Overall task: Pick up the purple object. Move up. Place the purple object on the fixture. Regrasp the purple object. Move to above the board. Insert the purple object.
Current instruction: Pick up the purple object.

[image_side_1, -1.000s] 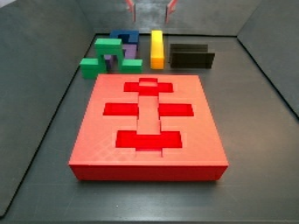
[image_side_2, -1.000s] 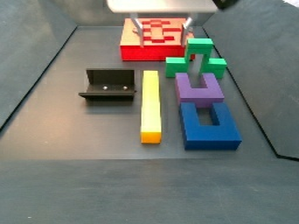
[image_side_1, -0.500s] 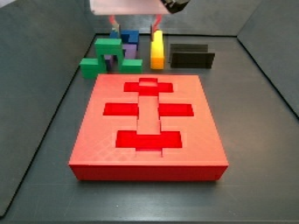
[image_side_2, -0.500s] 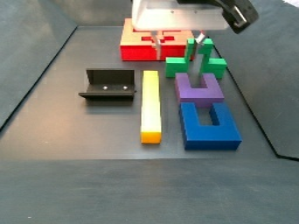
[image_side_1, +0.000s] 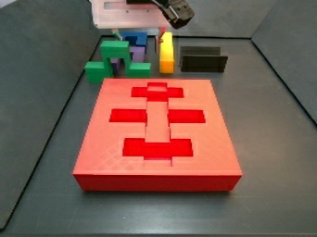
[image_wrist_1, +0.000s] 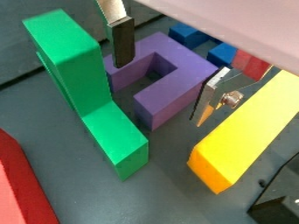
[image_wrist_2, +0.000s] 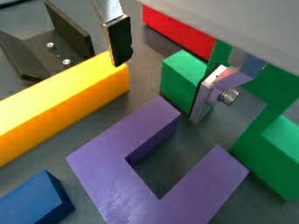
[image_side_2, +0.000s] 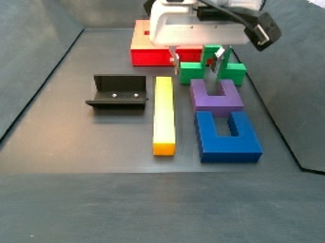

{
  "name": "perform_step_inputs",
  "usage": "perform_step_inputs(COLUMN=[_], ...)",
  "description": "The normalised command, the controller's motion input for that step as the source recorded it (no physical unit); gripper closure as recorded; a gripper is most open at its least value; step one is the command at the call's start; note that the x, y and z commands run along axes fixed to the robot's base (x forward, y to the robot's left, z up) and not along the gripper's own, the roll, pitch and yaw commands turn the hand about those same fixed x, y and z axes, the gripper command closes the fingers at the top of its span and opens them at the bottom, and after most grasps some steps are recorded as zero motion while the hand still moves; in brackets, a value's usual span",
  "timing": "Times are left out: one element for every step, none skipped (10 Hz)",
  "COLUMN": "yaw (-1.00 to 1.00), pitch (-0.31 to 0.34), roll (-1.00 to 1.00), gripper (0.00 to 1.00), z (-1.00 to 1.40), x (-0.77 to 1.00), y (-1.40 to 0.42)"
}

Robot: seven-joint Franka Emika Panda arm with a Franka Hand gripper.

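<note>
We find the purple block (image_side_2: 218,96) lying flat on the bench (image_side_2: 76,133), between the green block (image_wrist_1: 87,83) and the yellow bar (image_side_2: 162,114), near the bench's far edge in a side view. The pincer (image_wrist_2: 167,63) hangs released above it, grasping nothing. We judge: centre the fingers (image_wrist_1: 121,39) astride one arm, clear of both neighbours, then descend straight.

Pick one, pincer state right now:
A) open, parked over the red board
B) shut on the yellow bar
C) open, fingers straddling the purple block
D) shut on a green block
C: in both wrist views the pincer is open, one finger on the yellow bar side and the other by the green block, with the purple object between them and not yet gripped.
</note>
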Motion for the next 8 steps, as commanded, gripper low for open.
perform_step_inputs(yaw=[-0.19, -0.18, -0.11, -0.05, 0.00, 0.00, -0.01, -0.02], pitch=[0.004, 0.004, 0.010, 0.000, 0.000, 0.000, 0.000, 0.000], roll=[0.00, 0.00, 0.00, 0.00, 0.00, 0.00, 0.00, 0.00], gripper=[0.00, 0.00, 0.00, 0.00, 0.00, 0.00, 0.00, 0.00], z=[-0.22, -0.18, -0.12, -0.13, -0.15, -0.25, -0.32, -0.36], x=[0.00, 0.00, 0.00, 0.00, 0.05, 0.04, 0.00, 0.00], y=[0.01, 0.02, 0.01, 0.03, 0.06, 0.08, 0.08, 0.08])
